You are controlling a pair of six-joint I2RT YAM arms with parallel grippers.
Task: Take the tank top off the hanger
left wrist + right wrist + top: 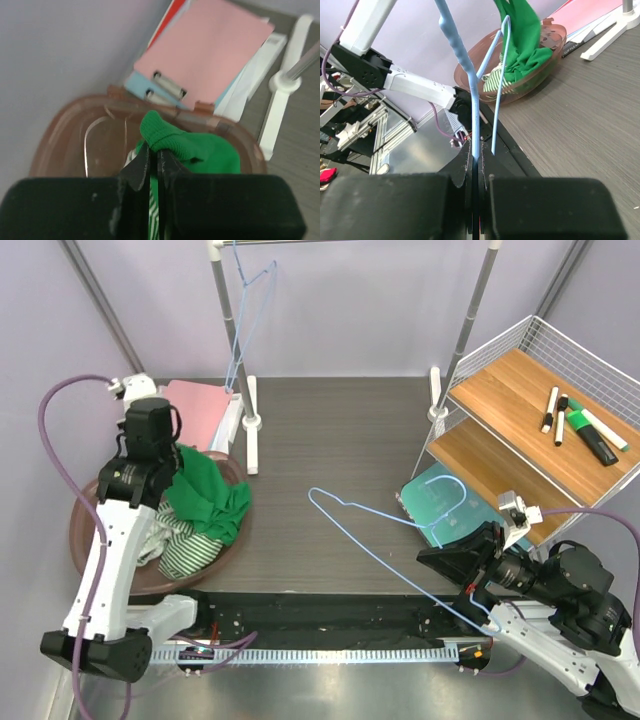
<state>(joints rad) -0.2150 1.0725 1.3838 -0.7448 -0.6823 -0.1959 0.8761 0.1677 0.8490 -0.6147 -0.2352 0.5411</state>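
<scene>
Left gripper (pixel 153 154) is pinching the tank top (pixel 200 150) over the basin (pixel 65 135), right gripper (pixel 475 161) clamping the bare hanger (pixel 468 70) (looks separated); next I'm guessing the left releases.

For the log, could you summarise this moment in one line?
left tool: shut on tank top; right tool: shut on hanger; hanger bare

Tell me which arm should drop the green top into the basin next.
Left. The left gripper is shut on the green top right above the brown basin; the right gripper is far off, clamped on the blue hanger.
</scene>
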